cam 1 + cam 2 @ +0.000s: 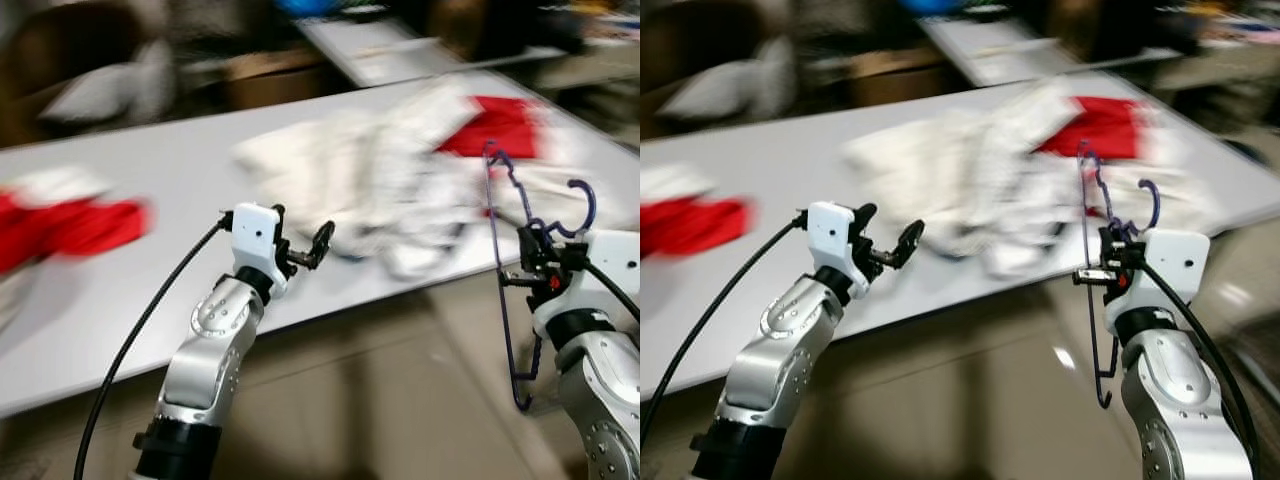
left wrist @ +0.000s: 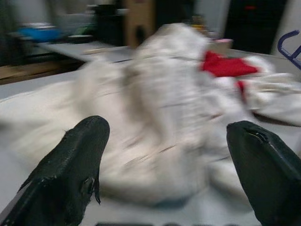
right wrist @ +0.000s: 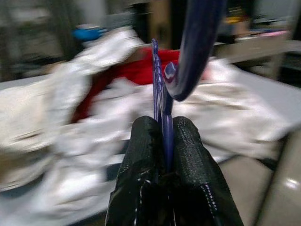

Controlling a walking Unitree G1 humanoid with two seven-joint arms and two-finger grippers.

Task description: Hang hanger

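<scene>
Now the right gripper is clenched on the purple hanger near its hook. It looks light, stiff and thin. The left gripper is released.

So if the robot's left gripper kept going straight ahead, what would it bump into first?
Probably the pile of white clothes on the table. The open left gripper points at it, though blur makes depth uncertain.

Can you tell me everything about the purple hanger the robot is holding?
The hanger is thin and dark purple-blue, and looks like coated wire or plastic. It has a curved hook at the top and a long, narrow frame below. The right tool is shut on it near the neck, black fingers pressed on either side. It hangs upright in the air at the table's front edge, its lower end dangling below the table top. Blur hides finer detail.
</scene>
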